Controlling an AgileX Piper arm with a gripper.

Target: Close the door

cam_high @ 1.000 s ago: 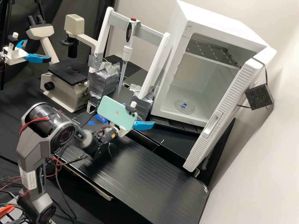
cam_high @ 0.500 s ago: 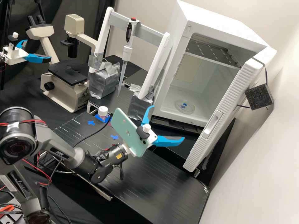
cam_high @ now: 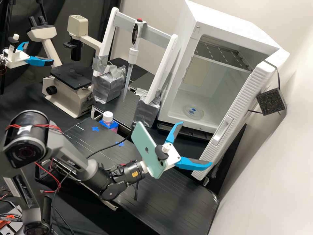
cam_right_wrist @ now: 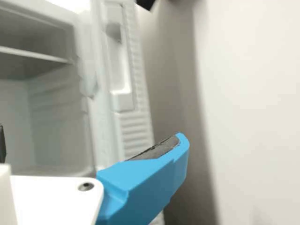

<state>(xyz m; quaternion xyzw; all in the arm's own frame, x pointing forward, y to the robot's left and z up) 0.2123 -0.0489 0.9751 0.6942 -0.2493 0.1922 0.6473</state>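
Holding two jaws apart, the gripper (cam_high: pixel 195 143) hovers near one open door (cam_high: pixel 237 112).

No words or numbers legible here, folks! Signs, though: 2 blue plus-shaped marks (cam_high: pixel 95 129) on the black bench (cam_high: pixel 182 195), left of centre in the high view, and small blue marks (cam_high: pixel 192 111) at the clear dish (cam_high: pixel 201 117), right of centre. Blurred lettering (cam_high: pixel 71 162) runs along the grey arm (cam_high: pixel 60 148), lower left; a yellow label (cam_high: pixel 134 174) sits farther along it, below centre; and there's an emblem (cam_high: pixel 146 150) on the mint phone (cam_high: pixel 142 142), near mid-frame!
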